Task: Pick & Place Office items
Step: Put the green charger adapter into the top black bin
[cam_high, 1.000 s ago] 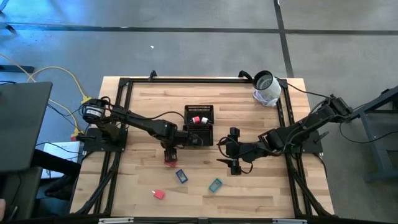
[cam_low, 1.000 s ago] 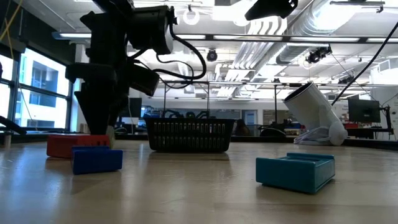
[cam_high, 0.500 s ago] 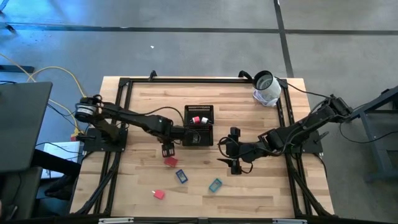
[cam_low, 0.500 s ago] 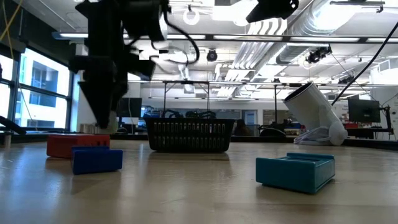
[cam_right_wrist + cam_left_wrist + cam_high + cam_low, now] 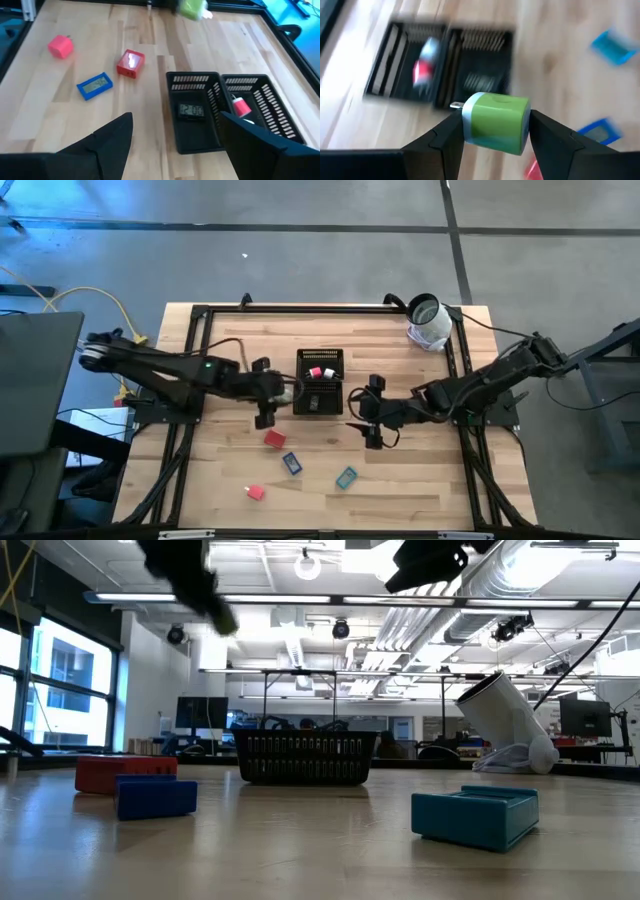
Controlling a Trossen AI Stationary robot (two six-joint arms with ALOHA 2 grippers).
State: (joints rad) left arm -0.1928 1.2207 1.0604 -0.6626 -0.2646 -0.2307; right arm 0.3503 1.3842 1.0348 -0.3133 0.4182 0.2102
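The left gripper (image 5: pixel 495 131) held a green block (image 5: pixel 496 122) between its fingers (image 5: pixel 442 142), lifted off the table (image 5: pixel 400 485) just left of the black tray (image 5: pixel 320 381). The tray sat mid-table with two compartments: one held a red piece and a white piece (image 5: pixel 320 372), the other a black piece (image 5: pixel 190 110). Loose on the table in front of the tray lay a red block (image 5: pixel 274 439), a blue block (image 5: pixel 291 463), a teal block (image 5: pixel 346 477) and a small pink-red block (image 5: pixel 255 493).

The right gripper (image 5: pixel 372 412) waited just right of the tray, fingers wide and empty.

The step in hand looked like carrying the green block to the tray. Done well, the block would be brought squarely over one compartment, clear of the divider and rim, then lowered inside before the fingers opened, so it neither bounced out nor knocked the pieces already there.
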